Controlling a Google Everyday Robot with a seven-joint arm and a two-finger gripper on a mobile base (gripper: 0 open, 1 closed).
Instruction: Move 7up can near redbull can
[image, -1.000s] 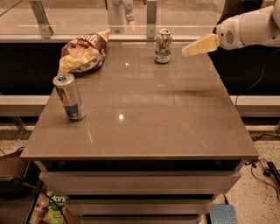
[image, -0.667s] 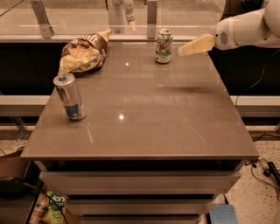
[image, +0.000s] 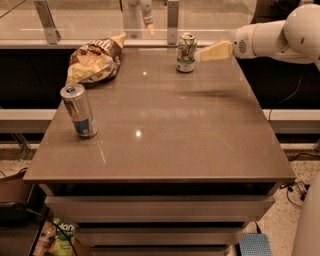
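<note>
Gripper (image: 204, 53) has advanced toward the 7up can (image: 186, 52) and is now just beside it at about can-top height. Cannot tell if it is open or closed. Redbull can (image: 79, 110) stands well away from it across the counter (image: 200, 140). Judgement: the 7up can is light, thin-walled and slick, so grasp mid-body.

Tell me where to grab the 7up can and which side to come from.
Grip the 7up can around mid-body, coming in level from the picture's right, where the gripper hovers just beside it. It stands upright near the far edge of the table, its round wall exposed on that side.
</note>
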